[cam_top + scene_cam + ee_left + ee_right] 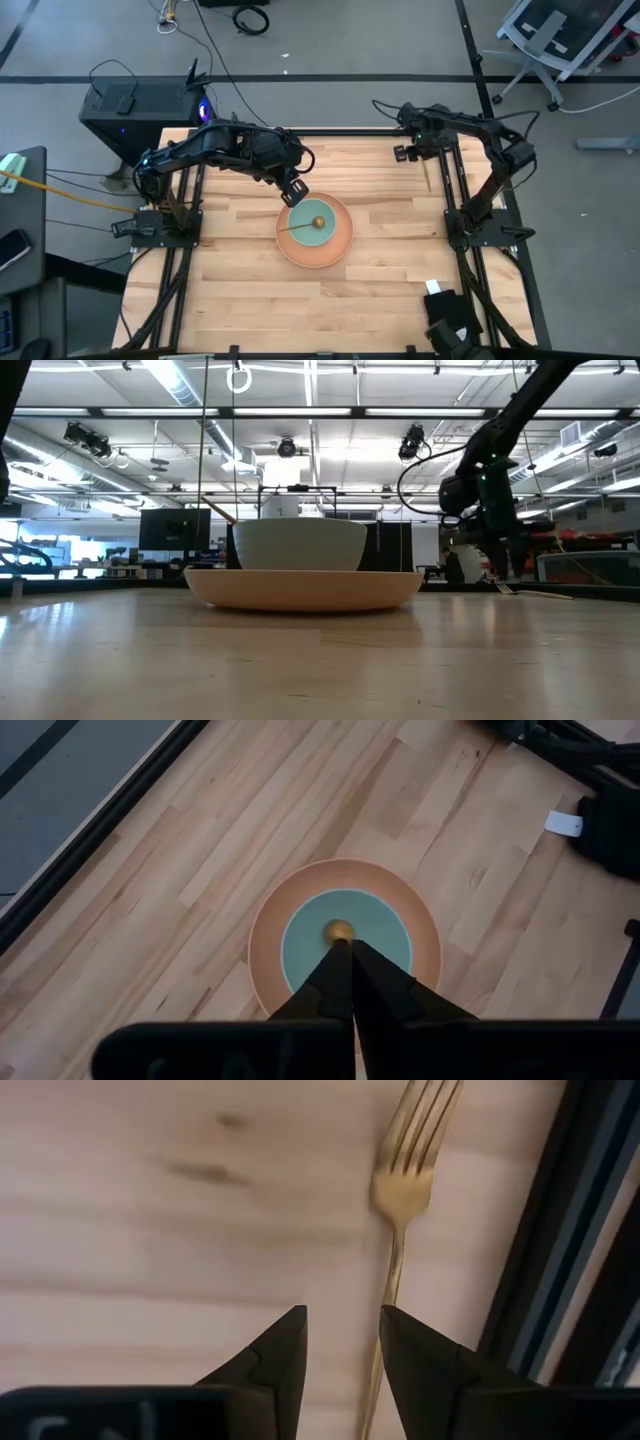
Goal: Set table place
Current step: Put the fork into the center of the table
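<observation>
A salmon-orange plate (340, 247) lies at the table's middle with a pale teal bowl (308, 214) on it. The gold spoon (300, 227) lies in the bowl, its round head (340, 930) at the bowl's middle and its handle (220, 512) leaning over the rim. My left gripper (296, 192) hovers shut above the bowl's far-left side, its fingertips (340, 963) just short of the spoon head in the wrist view. The gold fork (398, 1200) lies flat on the table by the right rail. My right gripper (342, 1345) is open low over the fork's handle.
A black pouch with a white tag (447, 312) lies at the table's near right; it also shows in the left wrist view (610, 830). Black rails edge the table (240, 300), one close beside the fork (560, 1230). Bare wood lies around the plate.
</observation>
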Tool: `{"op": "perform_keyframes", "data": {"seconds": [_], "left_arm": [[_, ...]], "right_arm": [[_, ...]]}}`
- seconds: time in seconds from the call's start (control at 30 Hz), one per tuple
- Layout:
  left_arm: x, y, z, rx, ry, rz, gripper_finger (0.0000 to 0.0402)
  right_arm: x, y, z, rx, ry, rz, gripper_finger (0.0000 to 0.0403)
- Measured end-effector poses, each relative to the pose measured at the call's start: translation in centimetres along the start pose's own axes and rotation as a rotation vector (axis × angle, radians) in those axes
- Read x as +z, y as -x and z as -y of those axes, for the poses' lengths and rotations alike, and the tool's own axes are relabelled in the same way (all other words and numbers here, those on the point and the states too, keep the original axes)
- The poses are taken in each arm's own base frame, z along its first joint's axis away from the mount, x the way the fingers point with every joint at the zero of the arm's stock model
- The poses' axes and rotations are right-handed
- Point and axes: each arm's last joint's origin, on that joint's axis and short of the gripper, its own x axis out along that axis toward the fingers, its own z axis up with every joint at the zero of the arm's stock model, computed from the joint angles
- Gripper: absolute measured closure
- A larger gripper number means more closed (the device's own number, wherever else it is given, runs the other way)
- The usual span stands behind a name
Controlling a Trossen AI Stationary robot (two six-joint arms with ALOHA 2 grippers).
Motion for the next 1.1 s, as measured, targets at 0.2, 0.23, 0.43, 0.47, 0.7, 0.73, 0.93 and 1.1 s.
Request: {"op": "perform_keyframes", "data": {"seconds": [0.2, 0.23, 0.43, 0.47, 0.7, 0.73, 0.93, 1.1], "left_arm": [[0.1, 0.0, 0.1, -0.005, 0.002, 0.008, 0.0378], [0.1, 0.0, 0.1, -0.006, 0.002, 0.009, 0.0376], [0.1, 0.0, 0.1, -0.006, 0.002, 0.01, 0.0386], [0.1, 0.0, 0.1, -0.006, 0.0, 0.01, 0.039], [0.1, 0.0, 0.1, -0.008, -0.006, 0.013, 0.0387], [0.1, 0.0, 0.1, -0.008, -0.006, 0.014, 0.0382], [0.2, 0.0, 0.1, -0.01, -0.006, 0.016, 0.0379], [0.2, 0.0, 0.1, -0.01, -0.005, 0.016, 0.0395]], "right_arm": [[-1.0, 0.0, -0.3, -0.041, 0.083, -0.076, 0.0269], [-1.2, 0.1, -0.3, -0.046, 0.097, -0.082, 0.0269], [-0.9, 0.3, -0.3, -0.049, 0.042, -0.035, 0.0278], [-0.7, 0.3, -0.4, -0.052, 0.013, -0.013, 0.0281], [0.2, -1.1, -0.7, -0.123, -0.079, 0.031, 0.03], [0.2, -1.4, -0.8, -0.141, -0.074, 0.029, 0.0302], [0.2, -2.5, -1.4, -0.189, -0.052, 0.006, 0.0305], [0.3, -3.1, -1.5, -0.206, -0.048, -0.005, 0.0305]]}}
